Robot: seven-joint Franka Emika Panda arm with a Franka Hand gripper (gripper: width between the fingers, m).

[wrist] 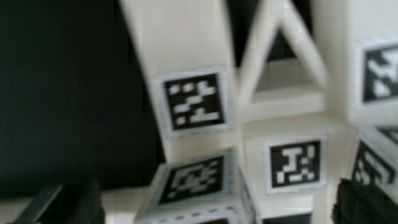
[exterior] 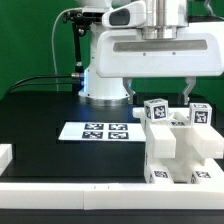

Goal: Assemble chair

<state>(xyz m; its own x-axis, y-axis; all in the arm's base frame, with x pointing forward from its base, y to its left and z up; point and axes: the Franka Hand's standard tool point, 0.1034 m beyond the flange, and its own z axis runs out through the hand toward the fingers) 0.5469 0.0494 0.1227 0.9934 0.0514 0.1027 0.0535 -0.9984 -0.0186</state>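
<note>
Chair [exterior: 180, 150], a largely joined white block of tagged posts and slabs though seemingly unfinished, stands on the black table [exterior: 40, 115] toward the exterior view's right, beside the marker board [exterior: 97, 131], beneath the open, empty gripper [exterior: 163, 95].

We note a black table [exterior: 40, 115]. Directly on it: the marker board [exterior: 100, 131], flat, mid-table; the chair [exterior: 180, 150], a white tagged block structure, just beside the board toward the exterior view's right; a white rail [exterior: 60, 188] along the near edge.
</note>
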